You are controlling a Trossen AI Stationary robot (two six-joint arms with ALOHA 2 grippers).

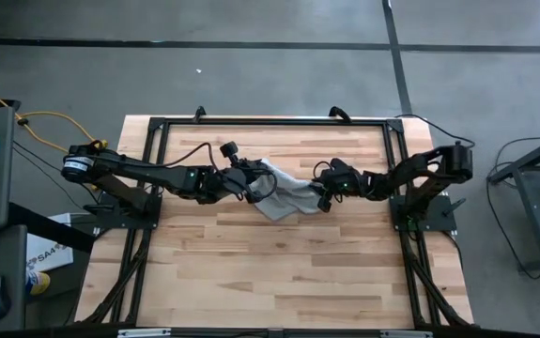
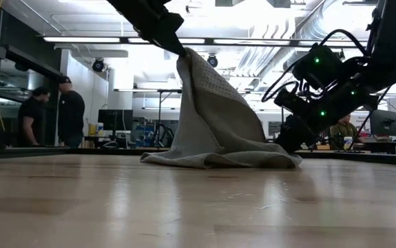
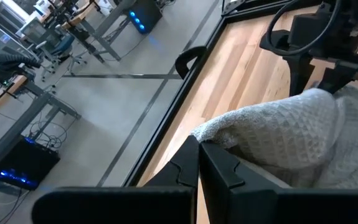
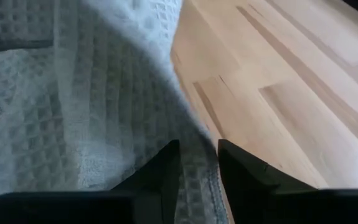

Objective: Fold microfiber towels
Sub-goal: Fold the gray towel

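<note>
Left gripper [image 2: 177, 49] clenched on the light grey waffle-textured microfiber towel [image 2: 215, 120], lifting one corner; right gripper [image 1: 326, 200] (fingertips hidden, slightly parted) at its far edge on the pale wooden table [image 1: 279, 272]; people stand behind.

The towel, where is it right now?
In the high view the towel is mid-table toward the far edge, between the left pincer, lifting one corner, and the right pincer.

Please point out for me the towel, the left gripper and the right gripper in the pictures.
towel [image 2: 215, 127]: low view, middle of the hanging cloth.
left gripper [image 1: 253, 188]: high view, fingertips shut on the towel's lifted edge.
right gripper [image 1: 324, 199]: high view, fingertips at the towel's other edge, low by the table.
</note>
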